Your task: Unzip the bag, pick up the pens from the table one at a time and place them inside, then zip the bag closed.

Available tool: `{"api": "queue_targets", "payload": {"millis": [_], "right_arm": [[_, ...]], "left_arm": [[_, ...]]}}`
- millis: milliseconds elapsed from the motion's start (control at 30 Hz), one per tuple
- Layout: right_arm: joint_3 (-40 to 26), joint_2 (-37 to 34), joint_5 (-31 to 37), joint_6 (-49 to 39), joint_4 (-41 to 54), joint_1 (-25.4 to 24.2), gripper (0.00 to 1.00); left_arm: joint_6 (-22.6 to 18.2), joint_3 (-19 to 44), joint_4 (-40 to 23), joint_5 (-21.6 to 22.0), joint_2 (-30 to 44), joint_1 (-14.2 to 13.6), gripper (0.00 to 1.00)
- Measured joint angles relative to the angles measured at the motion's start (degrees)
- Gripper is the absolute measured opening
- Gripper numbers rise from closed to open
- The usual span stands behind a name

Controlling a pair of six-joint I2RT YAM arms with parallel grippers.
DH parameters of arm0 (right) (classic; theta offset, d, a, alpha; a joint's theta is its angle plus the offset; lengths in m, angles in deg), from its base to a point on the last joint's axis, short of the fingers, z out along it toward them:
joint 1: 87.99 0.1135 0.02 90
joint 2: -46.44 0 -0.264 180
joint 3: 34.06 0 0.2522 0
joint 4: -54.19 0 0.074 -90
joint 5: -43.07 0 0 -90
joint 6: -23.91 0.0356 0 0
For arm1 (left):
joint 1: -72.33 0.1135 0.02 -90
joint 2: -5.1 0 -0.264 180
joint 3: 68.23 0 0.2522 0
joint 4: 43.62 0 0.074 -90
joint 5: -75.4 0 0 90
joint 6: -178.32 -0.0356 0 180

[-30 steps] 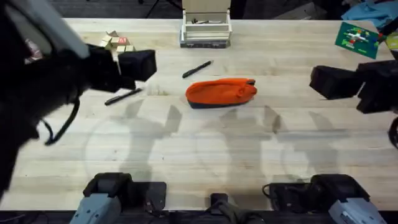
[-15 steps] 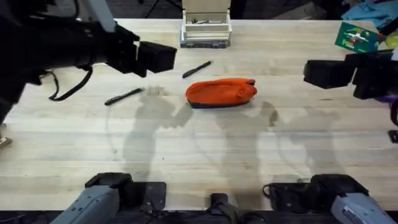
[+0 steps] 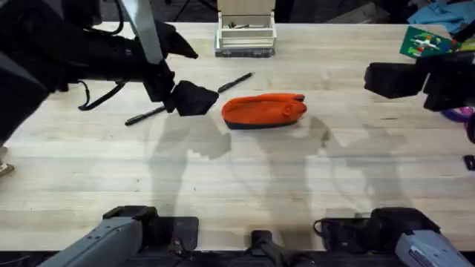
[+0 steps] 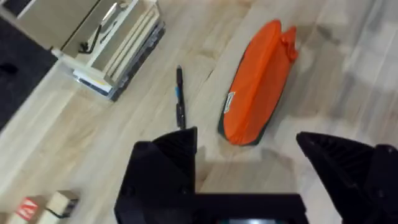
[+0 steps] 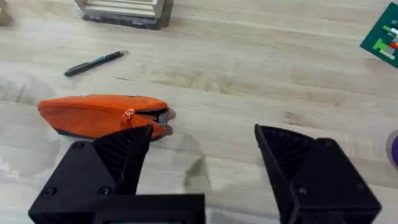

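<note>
The orange bag (image 3: 263,110) lies on its side in the middle of the table (image 3: 245,178), its zipper partly open at the right end. One black pen (image 3: 235,82) lies just behind the bag, and another pen (image 3: 145,116) lies to its left. My left gripper (image 3: 194,98) hovers by the bag's left end, between the two pens. In the left wrist view this gripper (image 4: 249,158) is open above the bag (image 4: 258,84) and a pen (image 4: 180,96). My right gripper (image 3: 386,80) hangs open well to the right of the bag. In the right wrist view it (image 5: 202,155) is open and holds nothing, with the bag (image 5: 102,112) and a pen (image 5: 96,62) beyond it.
A white box-like tray (image 3: 246,33) stands at the back centre. Small wooden blocks (image 3: 137,50) lie at the back left. A green card (image 3: 424,46) rests at the back right. Bare tabletop stretches in front of the bag.
My left arm has swung right and lowered, bringing its gripper from the back left to the bag's left end. The right gripper, bag and pens have hardly moved.
</note>
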Motion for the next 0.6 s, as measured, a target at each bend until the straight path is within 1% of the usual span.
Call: {"api": "queue_targets", "payload": {"millis": [200,300,333,400,600], "right_arm": [[0.00,-0.01,0.00,-0.02,0.00,0.00,0.997],[0.00,0.00,0.00,-0.02,0.00,0.00,0.997],[0.00,-0.01,0.00,-0.04,0.00,0.00,0.996],[0.00,0.00,0.00,-0.04,0.00,0.00,0.997],[0.00,0.00,0.00,-0.04,0.00,0.00,0.997]], "left_arm": [[-9.77,0.02,0.29,-1.58,3.77,0.00,0.994],[-13.29,0.02,0.54,-3.16,6.29,0.00,0.993],[-15.77,0.00,0.77,-4.51,9.34,0.00,0.993],[-16.82,0.02,1.49,-5.64,11.62,0.00,0.993],[-17.95,0.02,2.75,-9.07,17.43,-0.02,0.993]]}}
